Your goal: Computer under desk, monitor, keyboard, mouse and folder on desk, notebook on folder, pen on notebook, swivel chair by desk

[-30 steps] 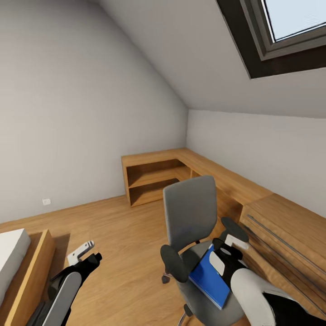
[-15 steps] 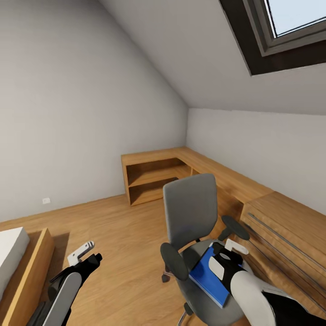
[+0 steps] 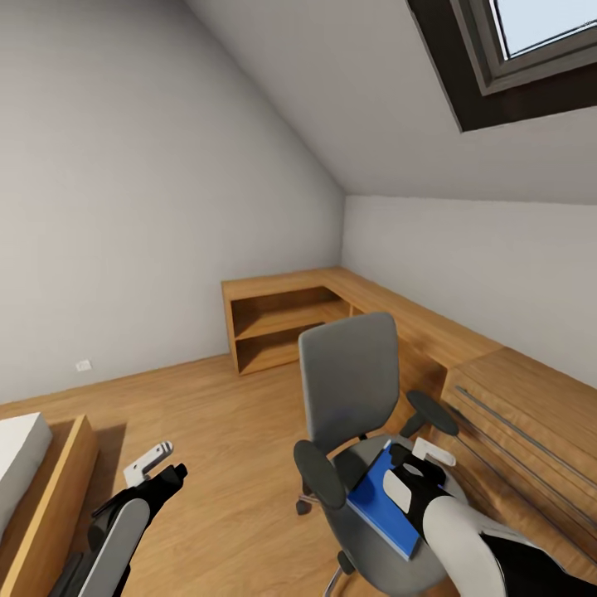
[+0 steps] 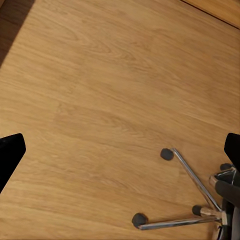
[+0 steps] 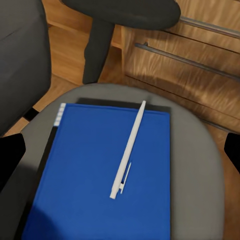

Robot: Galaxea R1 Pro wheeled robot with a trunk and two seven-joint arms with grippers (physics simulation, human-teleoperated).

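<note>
Attic bedroom: the right end effector [image 3: 414,464] hovers directly over the swivel chair [image 3: 356,414], apparently about to collect what lies on its seat.

Below its wide-spread fingers, the grey upholstered seat carries a flat, bright blue folder [image 5: 100,170] over a dark notebook edge [image 5: 125,102]; a slim white pen [image 5: 128,150] lies diagonally on top. The next move probably calls for descending and pinching the pen. The left end effector [image 3: 153,464], fingers apart, hangs above the wood floor [image 4: 100,100].
</note>
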